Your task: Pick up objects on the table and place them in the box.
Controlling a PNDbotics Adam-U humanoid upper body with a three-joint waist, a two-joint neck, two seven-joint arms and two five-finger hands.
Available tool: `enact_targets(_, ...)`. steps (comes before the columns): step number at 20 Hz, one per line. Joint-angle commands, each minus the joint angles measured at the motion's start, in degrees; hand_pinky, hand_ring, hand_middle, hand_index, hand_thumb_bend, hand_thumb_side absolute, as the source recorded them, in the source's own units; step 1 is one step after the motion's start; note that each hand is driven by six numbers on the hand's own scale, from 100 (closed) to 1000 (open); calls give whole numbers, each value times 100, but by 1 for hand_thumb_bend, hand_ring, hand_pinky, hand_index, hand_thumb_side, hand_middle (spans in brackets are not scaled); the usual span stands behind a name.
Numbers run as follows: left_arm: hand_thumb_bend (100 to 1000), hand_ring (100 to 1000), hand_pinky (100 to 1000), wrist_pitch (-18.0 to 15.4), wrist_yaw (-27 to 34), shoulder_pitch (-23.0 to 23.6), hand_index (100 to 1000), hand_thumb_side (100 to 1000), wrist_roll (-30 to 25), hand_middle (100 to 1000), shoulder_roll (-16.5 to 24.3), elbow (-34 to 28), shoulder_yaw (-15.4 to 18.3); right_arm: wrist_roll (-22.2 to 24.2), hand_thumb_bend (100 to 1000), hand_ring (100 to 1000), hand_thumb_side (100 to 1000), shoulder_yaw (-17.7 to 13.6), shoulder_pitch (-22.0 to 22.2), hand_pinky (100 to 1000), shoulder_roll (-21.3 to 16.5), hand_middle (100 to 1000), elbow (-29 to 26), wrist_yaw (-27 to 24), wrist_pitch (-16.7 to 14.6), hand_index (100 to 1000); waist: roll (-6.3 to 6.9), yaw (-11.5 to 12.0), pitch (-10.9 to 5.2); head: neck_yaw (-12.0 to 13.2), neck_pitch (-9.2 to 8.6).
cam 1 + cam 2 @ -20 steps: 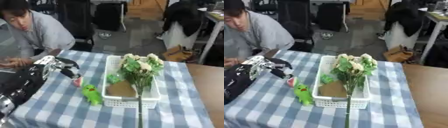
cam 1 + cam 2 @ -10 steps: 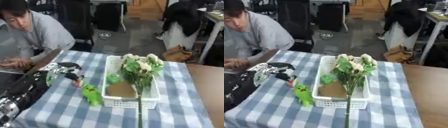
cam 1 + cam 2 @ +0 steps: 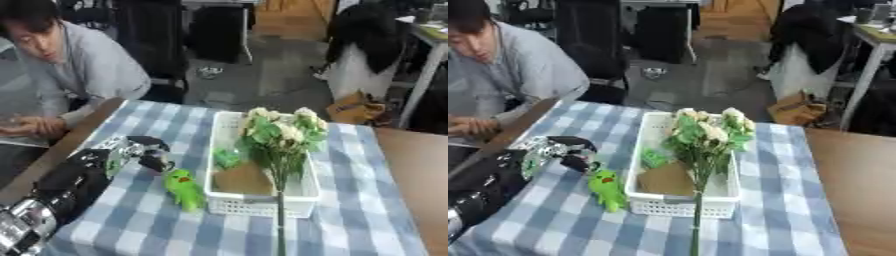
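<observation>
On the bench: blue-and-white checked cloth [image 3: 157, 225] over part of the top.
Left hand [image 3: 131, 152]: in from the lower left on a black arm, over the cloth left of the box; fingers [image 3: 157, 162] curled downward, thumb on the near side below them (cannot tell whether anything is held between them).
Right hand: not visible in either view.
Green toy [image 3: 185, 187]: small bright green figure with a red spot, lying on the cloth, just beside the box's near-left corner and just below the left hand's fingers; apart from the fingers as far as can be seen.
Box [image 3: 302, 192]: white slotted basket, long side running away from the camera, near the middle of the bench.
Inside the box: a brown flat piece [image 3: 241, 179] at the near end, a small green thing [image 3: 227, 157] at the left wall.
Flowers [image 3: 280, 132]: cream blooms with green leaves resting over the box's right half, stem [image 3: 281, 225] sticking out over the near rim onto the cloth.
</observation>
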Motion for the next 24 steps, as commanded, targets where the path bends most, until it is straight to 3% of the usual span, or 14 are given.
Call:
enact_targets(1, 282, 1000, 996, -59, -294, -205, 1000, 746, 109, 1000, 75, 142, 140, -7, 100, 749, 482, -7, -84, 732, -184, 689, -86, -53, -40, 679, 8, -3, 3, 30, -61)
enact_targets(14, 277, 1000, 1000, 61, -1018, -371, 1000, 738, 447, 1000, -80, 733, 466, 1, 100, 749, 484, -4, -89, 732, -178, 689, -86, -59, -38, 678, 3, -9, 3, 70, -71)
enact_targets(24, 296, 1000, 1000, -29, -1260, -459, 1000, 752, -369, 1000, -84, 946, 540, -15, 100, 749, 485, -3, -96, 733, -190, 689, -86, -68, -39, 678, 4, -10, -6, 124, -87)
